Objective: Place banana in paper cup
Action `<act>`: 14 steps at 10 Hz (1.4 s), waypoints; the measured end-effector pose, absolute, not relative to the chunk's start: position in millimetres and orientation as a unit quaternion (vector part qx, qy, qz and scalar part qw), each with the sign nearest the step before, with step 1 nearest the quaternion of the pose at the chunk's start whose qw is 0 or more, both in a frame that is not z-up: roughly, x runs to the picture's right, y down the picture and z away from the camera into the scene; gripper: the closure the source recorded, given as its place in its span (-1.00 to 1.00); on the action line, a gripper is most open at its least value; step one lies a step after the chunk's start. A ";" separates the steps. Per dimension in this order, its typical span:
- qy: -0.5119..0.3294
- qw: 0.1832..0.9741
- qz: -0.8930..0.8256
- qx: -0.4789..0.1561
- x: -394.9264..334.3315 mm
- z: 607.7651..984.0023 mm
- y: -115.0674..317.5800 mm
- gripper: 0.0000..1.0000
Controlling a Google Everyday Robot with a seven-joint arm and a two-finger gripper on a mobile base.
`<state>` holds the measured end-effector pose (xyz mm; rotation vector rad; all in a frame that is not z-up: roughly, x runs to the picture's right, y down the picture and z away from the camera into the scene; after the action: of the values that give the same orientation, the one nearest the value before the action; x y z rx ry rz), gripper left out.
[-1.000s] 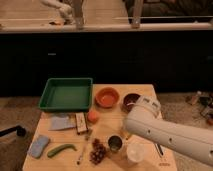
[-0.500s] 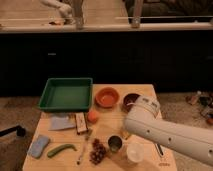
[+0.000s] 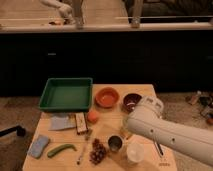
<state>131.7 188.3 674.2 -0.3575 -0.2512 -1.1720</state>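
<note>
The white paper cup [image 3: 134, 152] stands near the table's front edge, just right of the dark metal cup [image 3: 115, 143]. My white arm [image 3: 165, 131] reaches in from the lower right and covers the right part of the table. Only a small part of my gripper [image 3: 125, 134] shows, under the arm's left end, just above and between the two cups. The banana is hidden or out of view; I see no yellow banana anywhere on the table.
On the wooden table [image 3: 60, 163] are a green tray [image 3: 66, 93], an orange bowl [image 3: 107, 97], a dark bowl [image 3: 132, 102], an orange fruit [image 3: 92, 116], a curved green vegetable [image 3: 61, 149], dark grapes [image 3: 98, 151] and a blue cloth [image 3: 39, 146]. A dark counter runs behind.
</note>
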 end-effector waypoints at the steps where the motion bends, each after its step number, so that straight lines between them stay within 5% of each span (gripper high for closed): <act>1: -0.117 0.814 -0.545 -0.166 135.4 673.1 188.3 1.00; 14: -0.057 0.827 -0.539 -0.150 163.0 636.4 227.1 1.00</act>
<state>163.0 227.1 636.4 -0.3190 -0.1213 -1.1439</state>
